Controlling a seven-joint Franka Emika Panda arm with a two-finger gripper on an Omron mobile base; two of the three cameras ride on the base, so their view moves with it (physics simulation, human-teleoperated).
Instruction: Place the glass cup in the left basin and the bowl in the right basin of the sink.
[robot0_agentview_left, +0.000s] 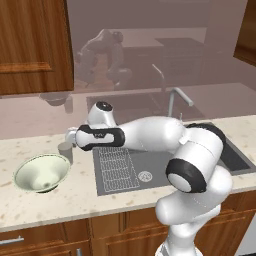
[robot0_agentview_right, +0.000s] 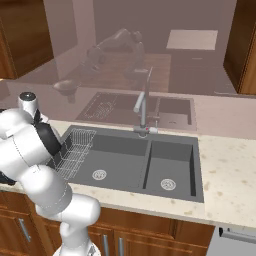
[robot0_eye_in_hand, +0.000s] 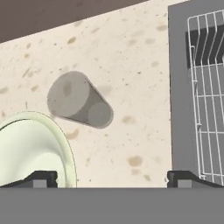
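Glass cup (robot0_eye_in_hand: 78, 100) is seen upright on the speckled worktop (robot0_eye_in_hand: 131, 52), left of the sink (robot0_agentview_right: 135, 155), just beside the bowl (robot0_eye_in_hand: 30, 148) but apart from it by a thin gap. It is judged light, rigid, smooth and likely slippery; breakable if dropped into the basin. No handle, so a pinch across the side wall, about mid-height, is suggested, with the tips lowered either side of the rim.

Hand (robot0_eye_in_hand: 112, 177) is held above the worktop, over the strip between bowl and sink edge; its 2 fingertips (robot0_eye_in_hand: 41, 178) are spread wide, nothing held between them.

Bowl is judged light, stiff and wide; its thin rim is the only practical place to pinch. Its rim lies close to the cup on 1 side, so a finger could be caught there.

Left basin (robot0_agentview_right: 107, 160) carries a wire rack (robot0_eye_in_hand: 205, 96) along the side nearest the cup; the cup would have to be lifted over it. Right basin (robot0_agentview_right: 170, 170) sits past the divider, with the faucet (robot0_agentview_right: 142, 107) standing behind it.
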